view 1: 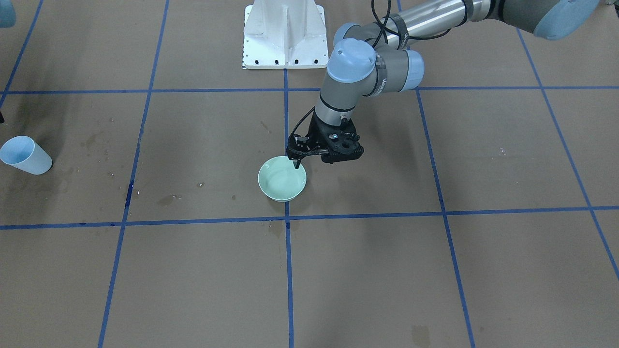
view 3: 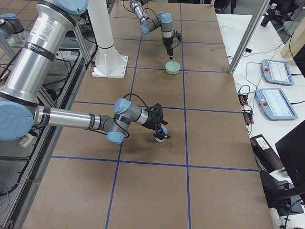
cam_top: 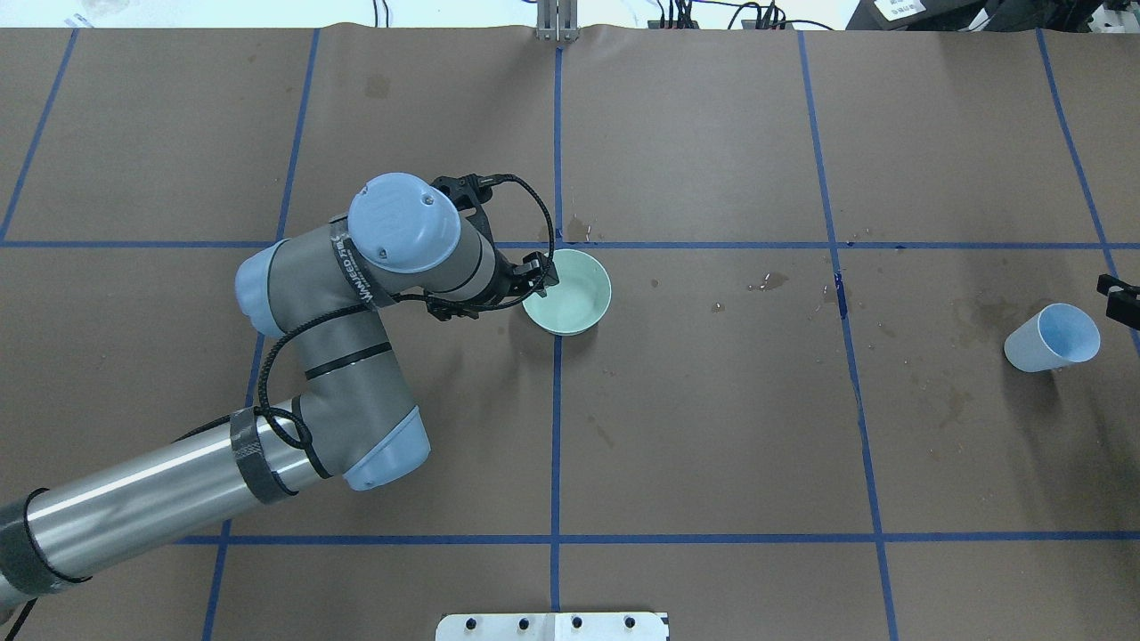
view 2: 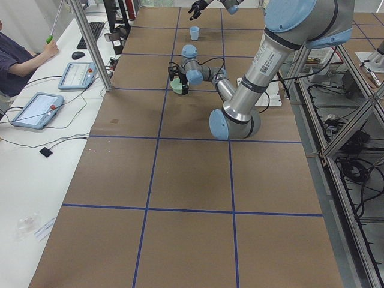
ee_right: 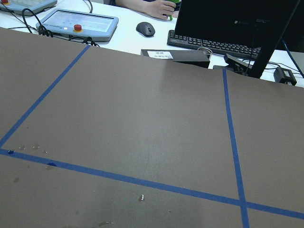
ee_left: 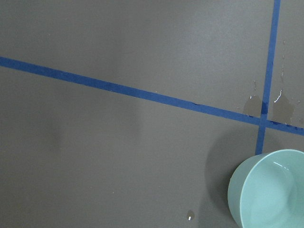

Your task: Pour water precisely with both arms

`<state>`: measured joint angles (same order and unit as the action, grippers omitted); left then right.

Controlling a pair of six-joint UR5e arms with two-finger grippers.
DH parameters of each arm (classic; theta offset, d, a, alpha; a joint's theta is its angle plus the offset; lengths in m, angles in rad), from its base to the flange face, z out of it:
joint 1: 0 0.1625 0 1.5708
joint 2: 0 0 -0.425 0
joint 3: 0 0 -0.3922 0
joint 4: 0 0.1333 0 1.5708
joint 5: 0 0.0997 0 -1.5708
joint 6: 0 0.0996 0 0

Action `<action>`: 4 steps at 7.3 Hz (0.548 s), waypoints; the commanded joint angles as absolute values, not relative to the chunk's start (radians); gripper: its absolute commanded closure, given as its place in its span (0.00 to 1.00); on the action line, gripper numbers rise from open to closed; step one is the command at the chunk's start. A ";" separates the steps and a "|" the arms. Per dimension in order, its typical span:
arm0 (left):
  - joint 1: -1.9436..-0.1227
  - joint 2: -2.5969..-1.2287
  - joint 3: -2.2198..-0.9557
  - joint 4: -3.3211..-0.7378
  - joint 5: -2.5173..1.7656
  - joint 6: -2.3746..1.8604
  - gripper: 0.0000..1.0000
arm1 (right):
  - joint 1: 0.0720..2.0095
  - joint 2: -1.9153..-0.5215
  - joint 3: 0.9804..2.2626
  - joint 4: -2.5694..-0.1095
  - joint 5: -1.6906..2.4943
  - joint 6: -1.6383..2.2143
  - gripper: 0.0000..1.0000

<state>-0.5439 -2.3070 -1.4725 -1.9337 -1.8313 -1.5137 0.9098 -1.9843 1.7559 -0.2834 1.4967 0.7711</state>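
The brown paper-covered table (cam_top: 712, 427) with its blue tape grid fills the space, stained in places by dark damp blotches. The left arm (cam_top: 356, 356) reaches across it, and the left gripper (view 1: 296, 162) is open above the rim of the pale green bowl (view 1: 282, 179). The water (ee_left: 266, 209) sits in that bowl, only a faint sheen. Far off toward the right edge, the right gripper (view 3: 159, 125) is at the light blue cup (cam_top: 1053, 337), which stands upright, though I cannot tell how its fingers stand. The risk I see: a thin rim pinch could slip when the bowl is lifted, slopping water onto the paper.
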 commanded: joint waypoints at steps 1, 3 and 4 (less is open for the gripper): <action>-0.537 -2.338 -1.408 -1.973 -1.824 -1.529 0.04 | 0.978 -1.962 1.755 -0.314 1.586 0.755 0.01; -0.537 -2.338 -1.401 -1.973 -1.825 -1.526 0.31 | 1.145 -1.902 1.755 -0.411 1.805 0.656 0.01; -0.537 -2.338 -1.401 -1.973 -1.825 -1.526 0.45 | 1.193 -1.887 1.755 -0.463 1.868 0.617 0.01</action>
<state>-0.5370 -2.3372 -1.4025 -1.9725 -1.8253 -1.5270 1.1215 -1.9089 1.7548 -0.4018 1.7761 0.6718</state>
